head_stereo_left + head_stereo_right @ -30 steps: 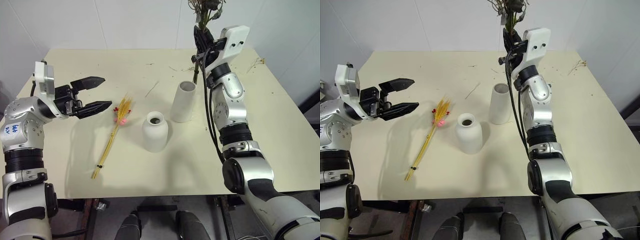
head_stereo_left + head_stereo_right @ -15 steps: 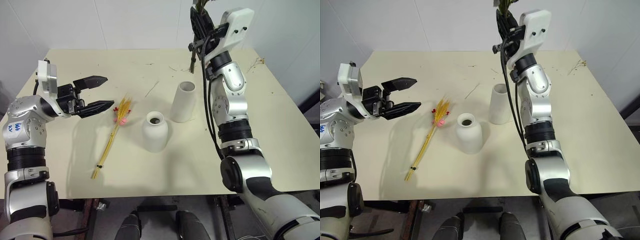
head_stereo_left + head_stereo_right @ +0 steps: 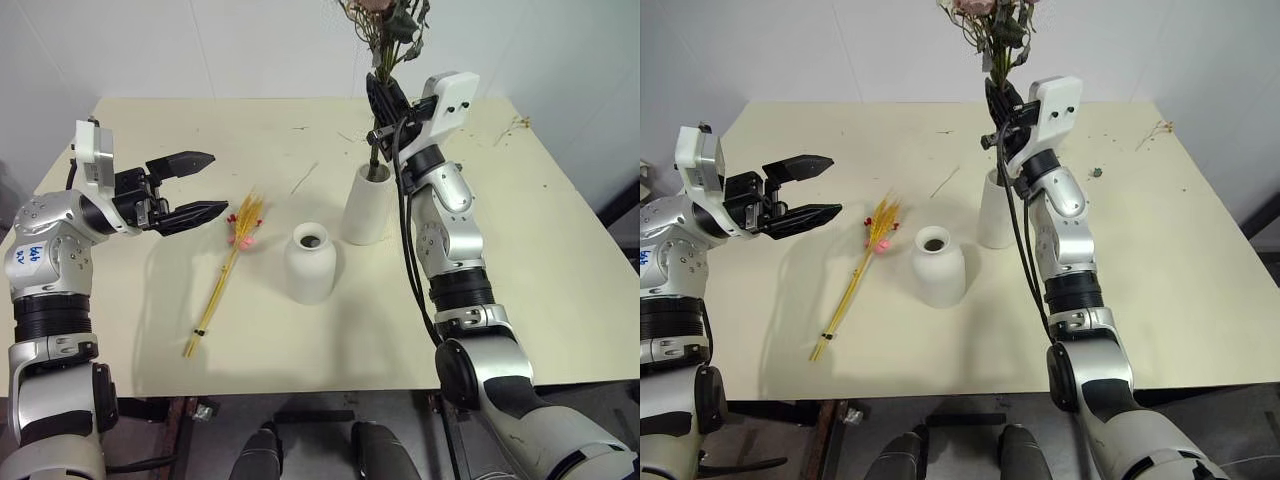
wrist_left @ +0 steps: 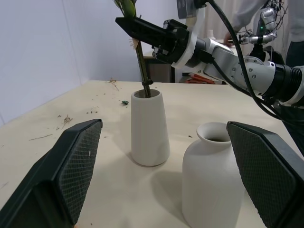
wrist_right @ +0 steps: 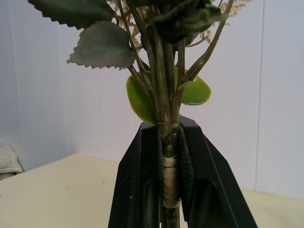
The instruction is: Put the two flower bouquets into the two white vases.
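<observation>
R gripper [image 3: 378, 100] clamps rose bouquet [image 3: 388, 25], stems just inside tall vase [image 3: 366, 205], not released. Wheat bundle [image 3: 226, 268] lies left of short vase [image 3: 310, 262]. L gripper [image 3: 197, 185] open, empty.

Head eyes look down over the table [image 3: 150, 350]; both wrist views sit level, sharing the rose stems [image 4: 142, 71], only the right one close.

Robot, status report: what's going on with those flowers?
Right gripper shut on rose bouquet, stems in tall vase. Left gripper open. Wheat bundle on table.
</observation>
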